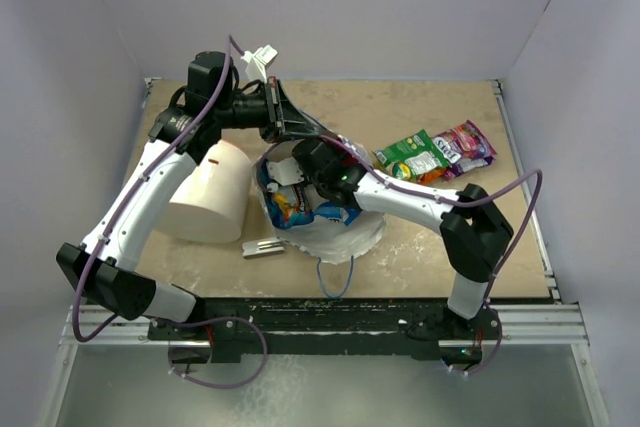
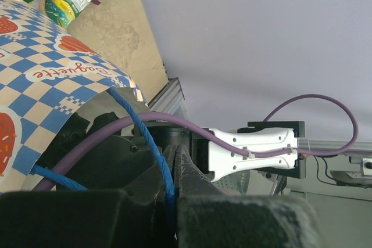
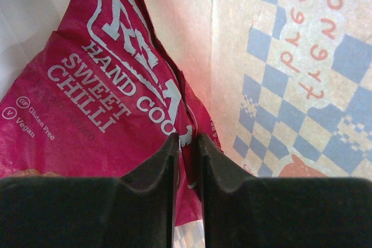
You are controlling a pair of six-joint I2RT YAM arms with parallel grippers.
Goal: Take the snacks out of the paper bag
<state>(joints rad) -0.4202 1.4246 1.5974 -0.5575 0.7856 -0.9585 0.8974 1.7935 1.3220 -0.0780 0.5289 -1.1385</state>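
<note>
The right tool [image 3: 186, 140] pinches only a thin edge of the red snack packet [image 3: 99, 97] inside the paper bag [image 3: 302, 85], so the foil may slip on lifting, or drag the blue string handle [image 2: 148, 135] from the left tool [image 2: 176, 161] clamping it

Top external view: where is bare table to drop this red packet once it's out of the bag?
Widest bare patch: the far strip of table behind the green packet and purple packet. A smaller one lies near the front edge, between the paper bag and the right arm's elbow. Crowded: the left, with white cylinder and grey clip.
</note>
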